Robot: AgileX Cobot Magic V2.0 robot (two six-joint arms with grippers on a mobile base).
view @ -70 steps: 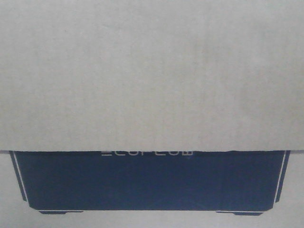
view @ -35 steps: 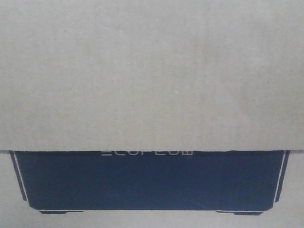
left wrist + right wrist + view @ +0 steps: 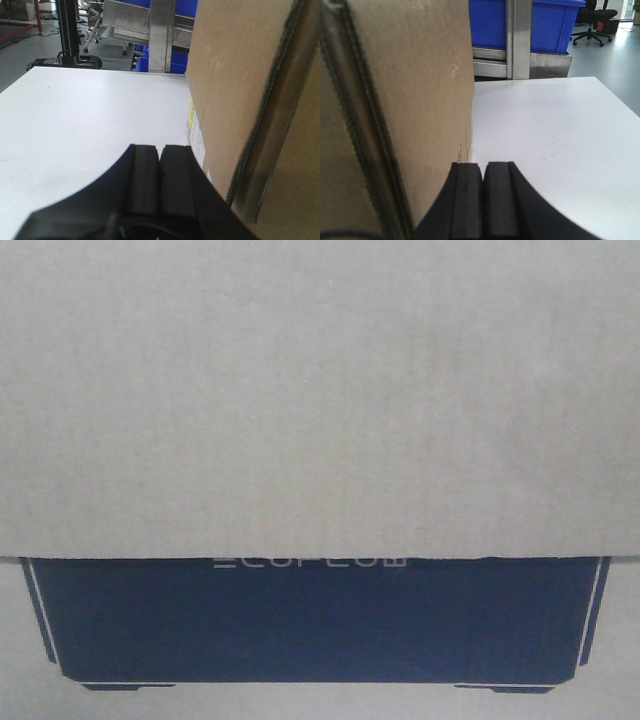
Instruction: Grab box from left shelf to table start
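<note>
The brown cardboard box (image 3: 320, 400) fills the front view, its navy blue trapezoid print with white "ECOFLOW" lettering low in the frame. It stands on the white table (image 3: 90, 115). My left gripper (image 3: 160, 150) is shut and empty, its side against the box's left face (image 3: 230, 85). My right gripper (image 3: 483, 167) is shut and empty, against the box's right face (image 3: 415, 90). The silver metal shelf frame (image 3: 161, 35) stands beyond the table's far edge; it also shows in the right wrist view (image 3: 515, 40).
Blue plastic bins (image 3: 550, 25) sit on the shelf behind the table. A black stand (image 3: 67, 35) rises at the table's far left corner. An office chair (image 3: 592, 22) stands on the floor at the far right.
</note>
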